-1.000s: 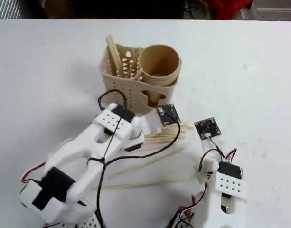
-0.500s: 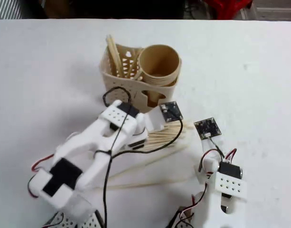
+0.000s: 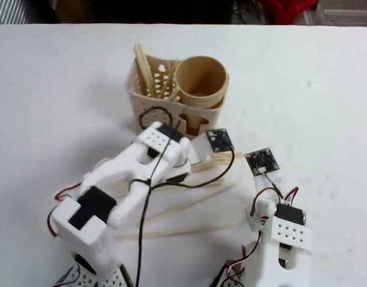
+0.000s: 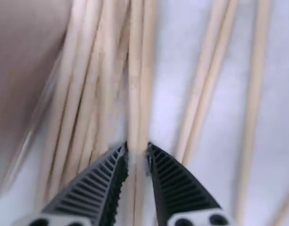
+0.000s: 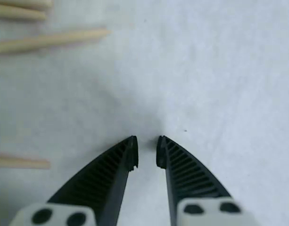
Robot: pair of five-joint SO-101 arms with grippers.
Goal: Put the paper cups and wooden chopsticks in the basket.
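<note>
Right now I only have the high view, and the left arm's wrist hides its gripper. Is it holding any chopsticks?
Observer: Yes. In the left wrist view the left gripper is closed on two wooden chopsticks from the bundle lying on the table.
Operator: And the right gripper, anything in it?
Observer: No. The right gripper is all but shut with nothing in it, over bare table.
Operator: Are any chopsticks close to it?
Observer: A chopstick tip lies nearby on the table, not touching the right gripper.
</note>
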